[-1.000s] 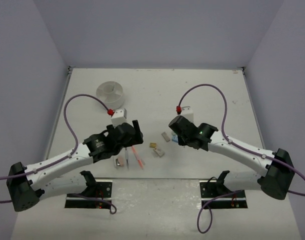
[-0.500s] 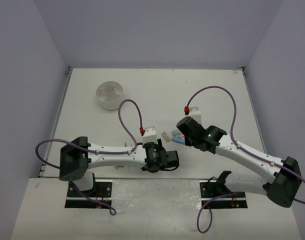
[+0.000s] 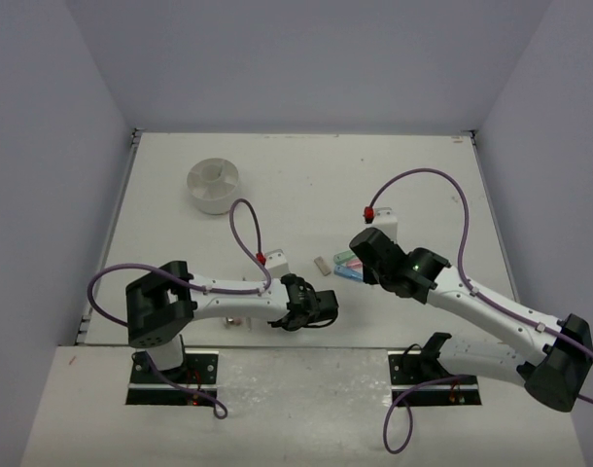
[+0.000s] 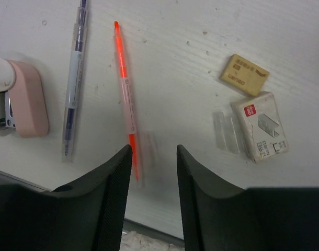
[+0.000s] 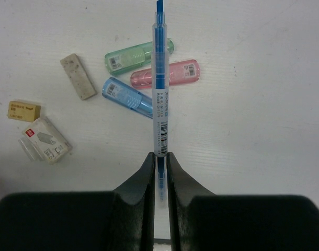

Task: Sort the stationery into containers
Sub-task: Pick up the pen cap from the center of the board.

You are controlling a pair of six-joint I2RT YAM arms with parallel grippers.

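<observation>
Right pincer (image 5: 159, 162) pinches a slim, clear-barrelled blue pen (image 5: 159, 78) bearing a printed label. Left pincer (image 4: 154, 157) is spread over a thin orange pen (image 4: 125, 94).

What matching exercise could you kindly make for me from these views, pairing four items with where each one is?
Things:
1. blue pen
2. orange pen
3. white dish
4. pink capsule

Places:
a. far left part of the table, away from both arms
b. clamped in the shut right tool
c. on the table beside the green capsule and the blue capsule
d. on the table next to the grey pen, just ahead of the open left tool

Pairs: 1-b, 2-d, 3-a, 4-c.
</observation>
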